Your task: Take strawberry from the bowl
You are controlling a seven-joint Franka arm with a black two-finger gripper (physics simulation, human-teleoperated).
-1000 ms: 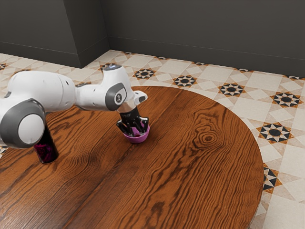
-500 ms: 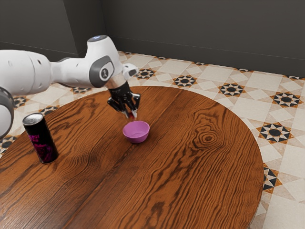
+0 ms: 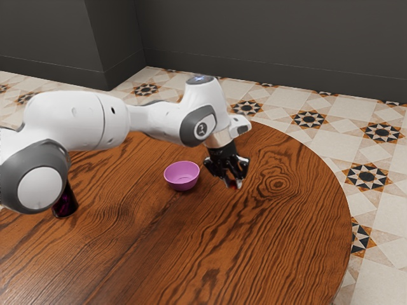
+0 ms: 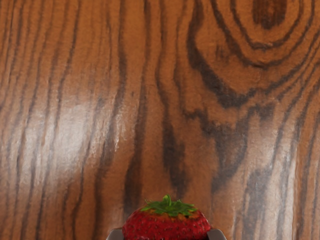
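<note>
Claw [image 3: 234,184] gripping strawberry [image 4: 166,223] from two sides | fruit outside bowl [image 3: 182,176], over bare surface [image 3: 254,254] | risk: loose pinch could drop it; excess force could bruise it

We are seeing a homelike room, where a round wooden desk [image 3: 280,229] is standing on star-patterned floor tiles [image 3: 331,136] near dark walls [image 3: 273,44].

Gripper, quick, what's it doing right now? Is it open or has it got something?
Gripper: closed, holding the strawberry outside the bowl.
</note>
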